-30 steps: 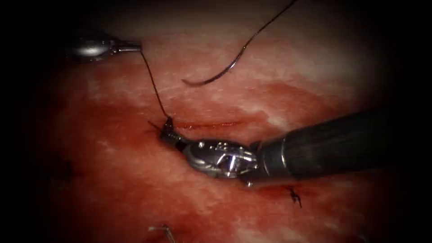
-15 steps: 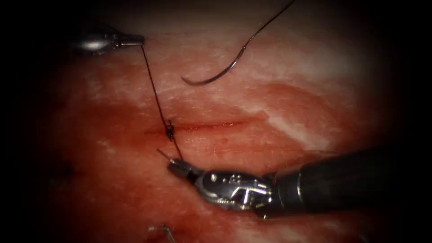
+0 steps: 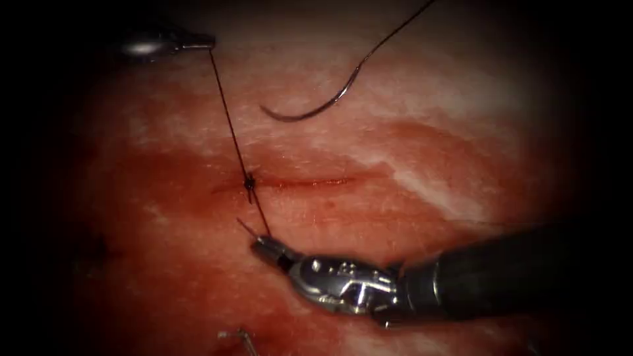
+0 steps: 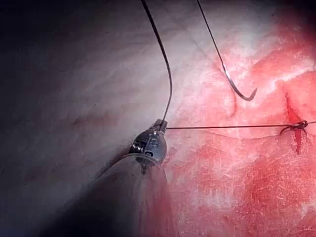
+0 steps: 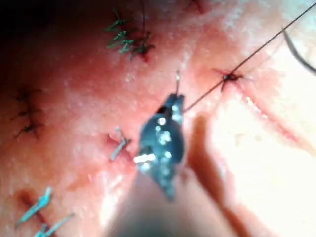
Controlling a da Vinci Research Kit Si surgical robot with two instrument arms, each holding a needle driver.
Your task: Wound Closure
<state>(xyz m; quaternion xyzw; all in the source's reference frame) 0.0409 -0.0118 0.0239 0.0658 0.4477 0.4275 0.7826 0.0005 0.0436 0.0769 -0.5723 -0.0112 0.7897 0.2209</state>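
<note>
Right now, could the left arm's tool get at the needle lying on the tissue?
Probably not freely: the left tool is shut on the taut thread running to the knot. The needle lies unheld on the tissue, nothing between.

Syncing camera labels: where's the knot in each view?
Endoscope: knot near the cut's left end, on the taut thread between left gripper and right gripper, both shut on the thread.
Left wrist: knot on the cut, along the left gripper's thread.
Right wrist: knot just beyond the right gripper's tip.
Shared landmark: that taut thread. The needle lies free on the tissue.
</note>
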